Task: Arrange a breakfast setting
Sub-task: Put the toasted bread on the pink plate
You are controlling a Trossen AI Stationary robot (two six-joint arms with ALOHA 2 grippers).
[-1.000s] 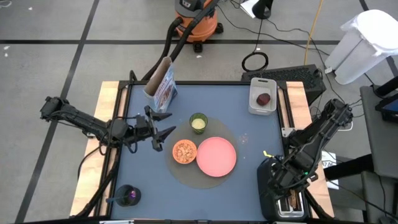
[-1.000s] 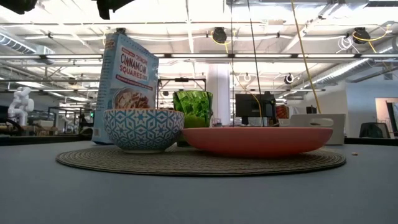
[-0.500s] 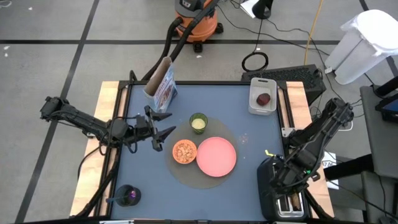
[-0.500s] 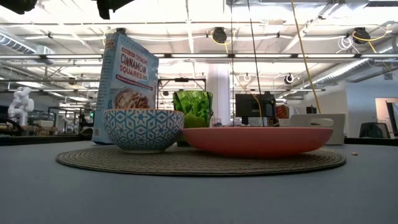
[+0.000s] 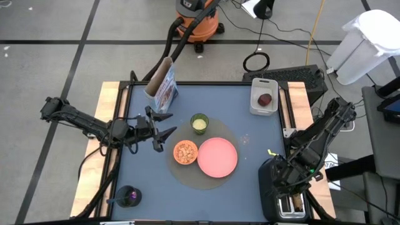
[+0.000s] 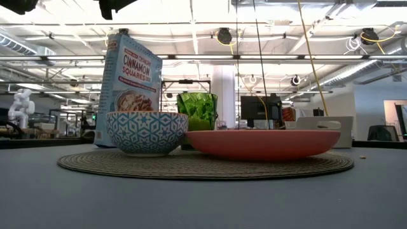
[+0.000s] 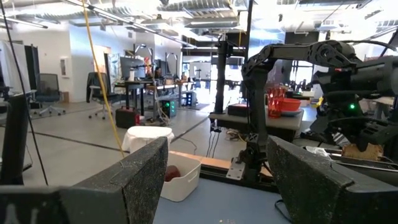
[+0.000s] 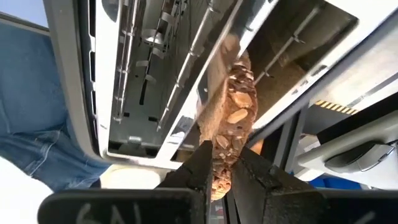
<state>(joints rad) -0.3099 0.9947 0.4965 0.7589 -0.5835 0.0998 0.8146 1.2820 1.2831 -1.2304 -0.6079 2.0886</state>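
The pink plate (image 5: pixel 217 156), the orange bowl (image 5: pixel 185 152) and the green cup (image 5: pixel 199 124) stand on a round woven mat (image 5: pixel 212 178). The blue cereal box (image 5: pixel 162 84) stands upright at the far left. The dark-red fruit (image 5: pixel 265 99) lies in a white tub. The spoon (image 5: pixel 128 197) stands in a dark cup at the near left. My left gripper (image 5: pixel 164 134) is open and empty, left of the bowl. My right gripper (image 5: pixel 291 192) is over the toaster (image 5: pixel 275 187) at the near right, shut on the brown toast slice (image 8: pixel 227 112). My right gripper pinches the toast slice's upper edge (image 8: pixel 219 163) between its two fingers. The fingers (image 8: pixel 196 168) come from above, pointing down into the toaster's slot. The slice stands on edge, its far part down between the slot's wire guides.
The white tub (image 5: pixel 264 95) stands at the far right. Wooden rails run along the table's left (image 5: pixel 94 156) and right (image 5: pixel 294 103) edges. The blue surface is bare between the mat and the tub (image 5: pixel 250 134). An orange vacuum (image 5: pixel 199 19) stands beyond the far edge.
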